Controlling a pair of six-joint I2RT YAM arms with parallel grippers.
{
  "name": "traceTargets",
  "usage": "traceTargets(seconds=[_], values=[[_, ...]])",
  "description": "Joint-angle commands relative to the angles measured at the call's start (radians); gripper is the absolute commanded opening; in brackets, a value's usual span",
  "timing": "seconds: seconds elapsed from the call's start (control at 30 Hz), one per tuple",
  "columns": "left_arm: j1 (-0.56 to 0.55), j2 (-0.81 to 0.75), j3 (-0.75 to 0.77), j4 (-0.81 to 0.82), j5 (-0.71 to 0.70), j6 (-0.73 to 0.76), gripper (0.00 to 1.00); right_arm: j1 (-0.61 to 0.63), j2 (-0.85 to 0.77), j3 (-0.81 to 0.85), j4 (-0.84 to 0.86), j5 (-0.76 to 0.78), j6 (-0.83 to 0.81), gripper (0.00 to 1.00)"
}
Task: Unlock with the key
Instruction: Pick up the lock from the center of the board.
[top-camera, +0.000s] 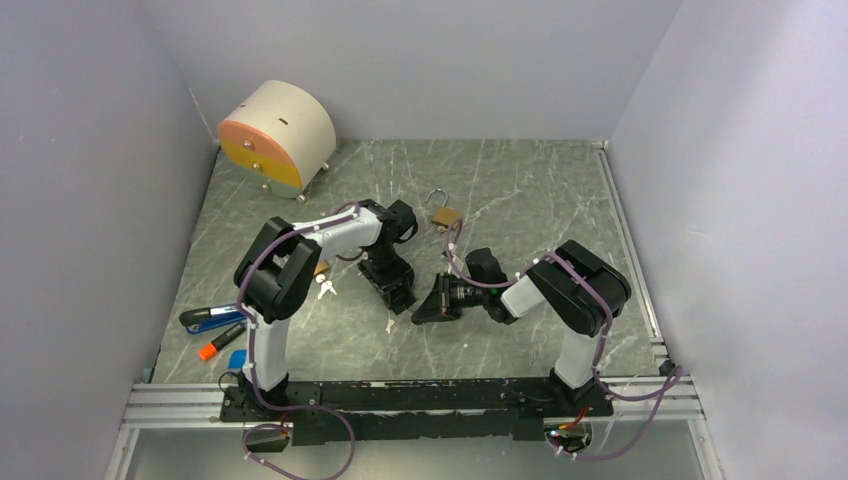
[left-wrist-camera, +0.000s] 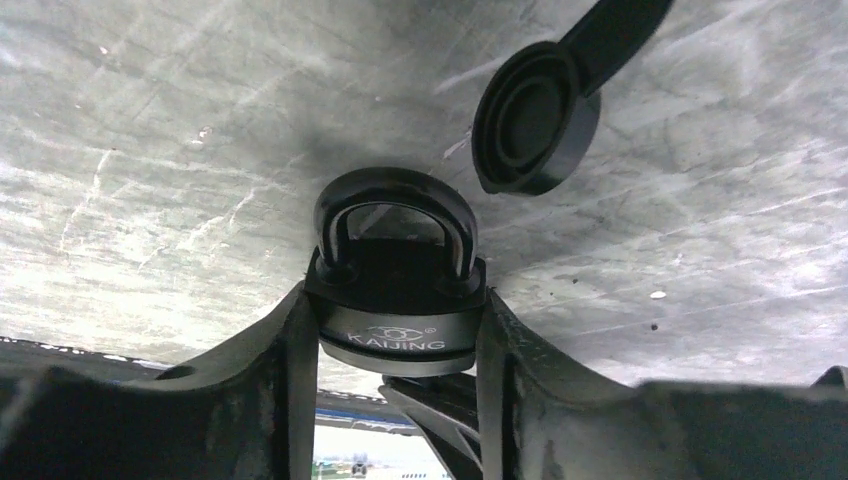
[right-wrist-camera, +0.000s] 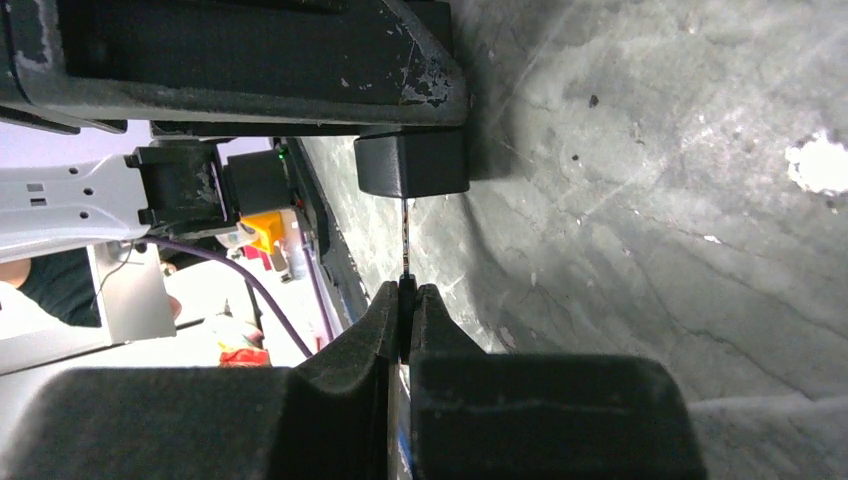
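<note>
**Left gripper (left-wrist-camera: 396, 322) holding the lock, key coming in from the right**

The left gripper is gripping the black padlock (left-wrist-camera: 396, 272). Its jaws are standing roughly half-spread, with the fingers (left-wrist-camera: 285, 370) pressing on both sides of the body. The shackle (left-wrist-camera: 395, 186) is sitting closed, both legs down in the body, and pointing sideways, away from the key. In the top view the lock is sitting near the middle of the table, just ahead of the left arm.

Moving right, the key (right-wrist-camera: 405, 240) is bridging the gap, its thin blade running from the right fingertips to the underside of the lock. I can't tell whether the tip is seated in the keyway or only touching the face.

The right gripper (right-wrist-camera: 408, 300) is pinching fully shut on the key's handle end and pointing left at the lock. A brass padlock (top-camera: 446, 214) is lying beyond it with its shackle open; I'm reading that as not the target.

Risks as I'm judging them:
- If the blade is going in slightly off-axis, pushing is likely to bend it or jam it at the keyway mouth.
- The left fingers are only squeezing the sides of the body, so turning torque could spin the lock in the grip instead of turning the cylinder.
- The right grip is small and flat, so the key could twist or slide between the pads under torque.
- Turning before the key is fully seated means the cylinder isn't going to release.
</note>
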Motion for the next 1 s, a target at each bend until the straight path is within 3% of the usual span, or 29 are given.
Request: traceTargets(seconds=[0.0, 0.27, 0.7, 0.97], values=[[0.004, -0.03, -0.014, -0.037, 0.029, 0.02, 0.03, -0.01, -0.037, -0.051, 0.029, 0.046, 0.014, 0.0], [0.059, -0.184, -0.101, 0.018, 0.29, -0.048, 0.02, -0.039, -0.256, -0.106, 0.009, 0.052, 0.067, 0.0], [0.103, -0.237, -0.107, -0.01, 0.349, -0.08, 0.02, -0.049, -0.523, -0.126, -0.15, 0.062, 0.057, 0.0], [0.113, -0.225, -0.086, -0.025, 0.385, -0.082, 0.03, -0.015, -0.466, -0.123, -0.089, 0.019, 0.086, 0.0]])
